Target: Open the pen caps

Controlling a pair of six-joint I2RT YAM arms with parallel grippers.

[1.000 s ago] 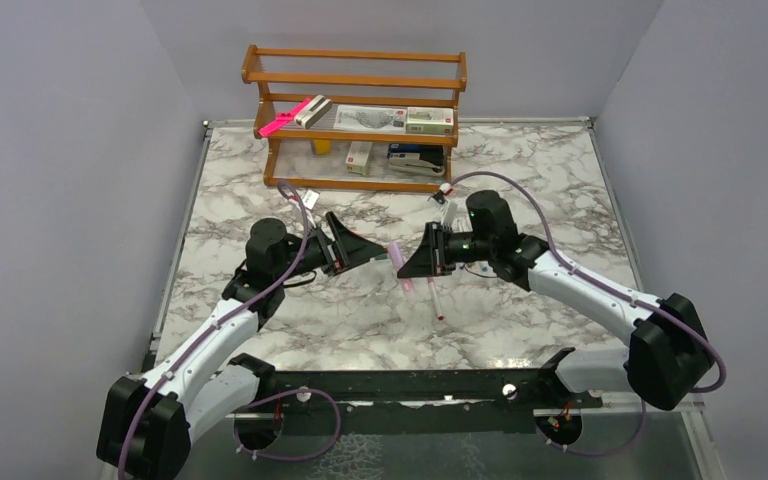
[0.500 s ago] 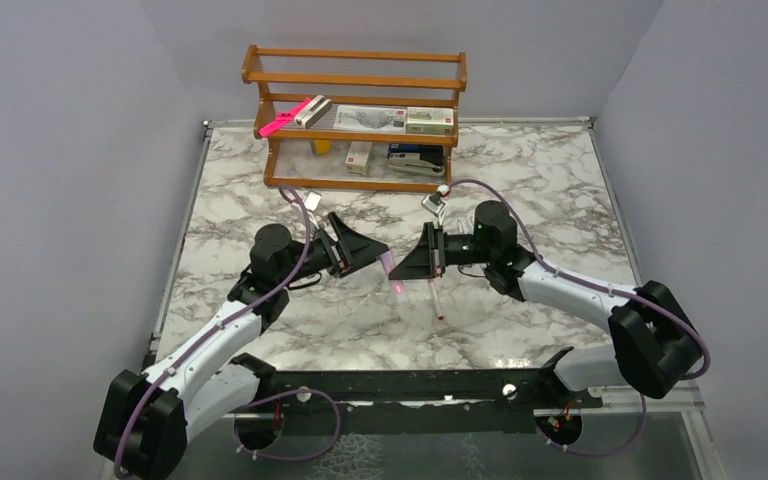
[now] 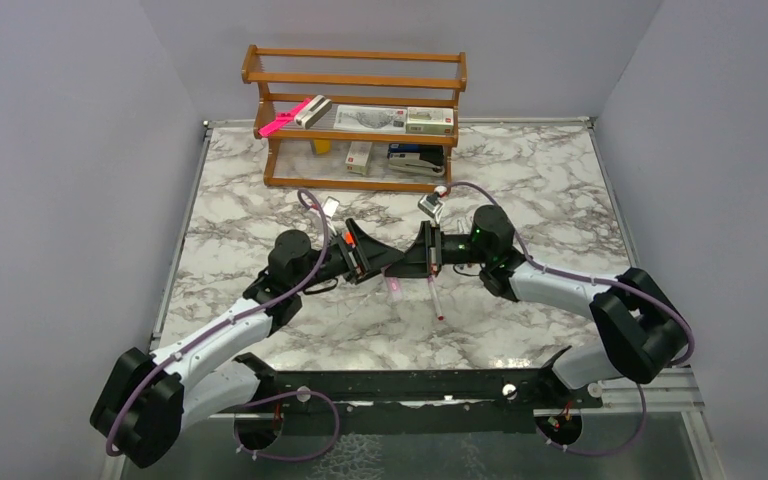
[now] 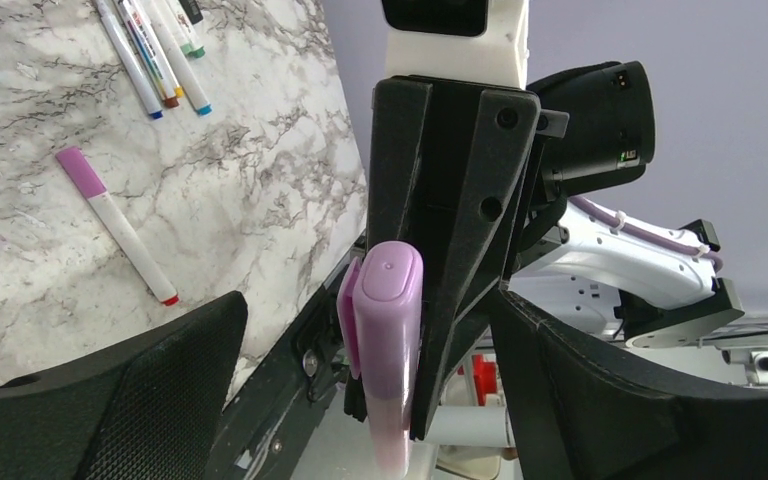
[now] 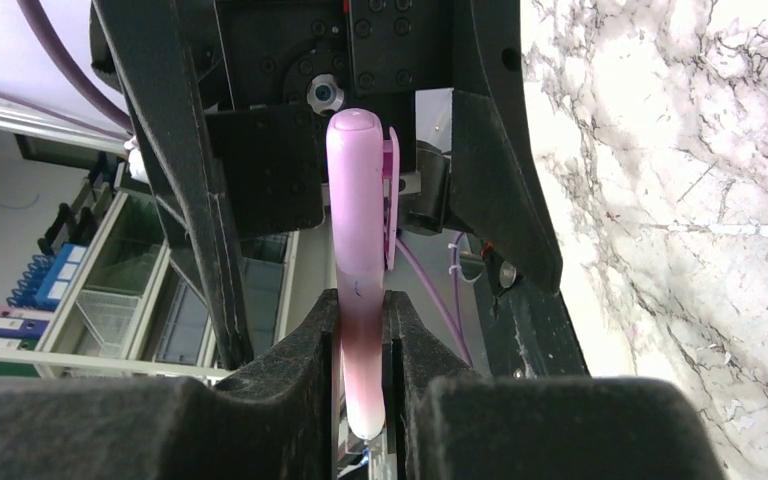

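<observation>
My right gripper [image 5: 360, 350] is clamped on the barrel of a lilac pen [image 5: 355, 260] held mid-frame, and my left gripper [image 4: 368, 305] stands wide apart around its cap [image 4: 388, 330], not yet gripping, so I judge this cap unpulled, and the markers [image 4: 160, 60] lying upper left look capped too.

Marble-patterned bench [image 3: 260, 200], bearing a wooden rack [image 3: 360, 80] at upper centre of the top view. In the left wrist view, lilac-capped marker [image 4: 120, 230] at left; bunch of markers [image 4: 155, 60] at upper left.
</observation>
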